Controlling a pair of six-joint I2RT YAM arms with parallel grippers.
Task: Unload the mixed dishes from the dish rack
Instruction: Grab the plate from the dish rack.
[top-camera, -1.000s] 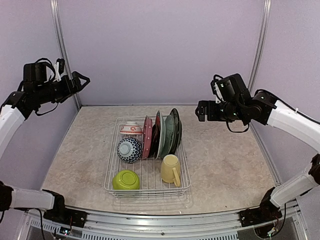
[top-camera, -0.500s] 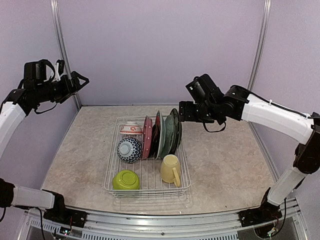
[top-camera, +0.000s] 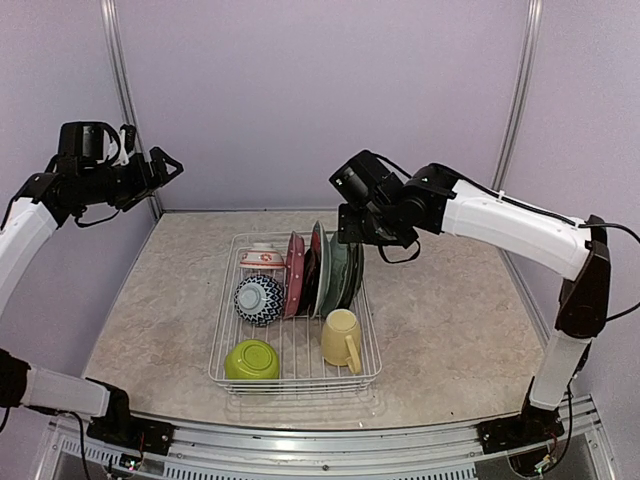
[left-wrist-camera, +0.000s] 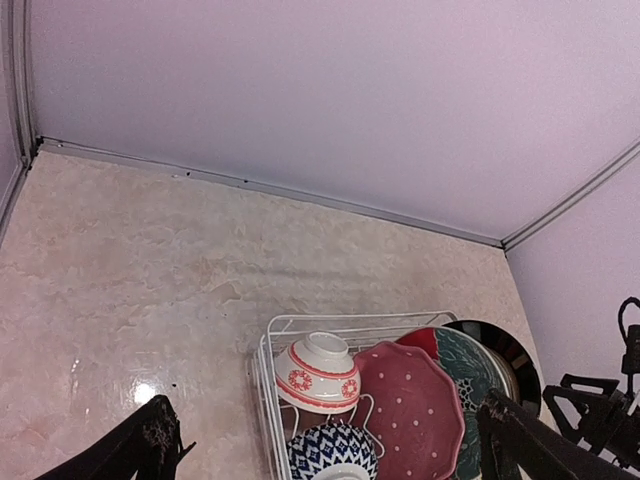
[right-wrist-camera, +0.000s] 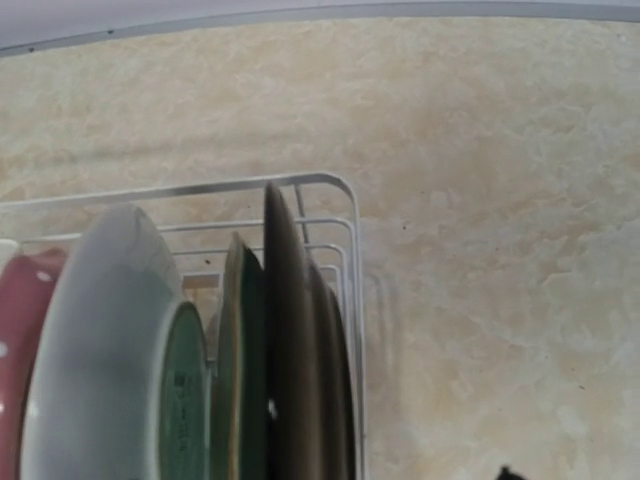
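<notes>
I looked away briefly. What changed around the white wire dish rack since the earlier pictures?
The right gripper swung left from the right side and now hangs over the upright dark green plates. Nothing was taken or released. The left gripper stayed raised and open; the white wire dish rack and its dishes stayed put.

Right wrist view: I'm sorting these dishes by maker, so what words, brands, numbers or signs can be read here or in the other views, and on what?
Small dark stamp on the back of the pale-backed plate: too blurred to read.
Everywhere else, in all three views: no text, label or number visible.
</notes>
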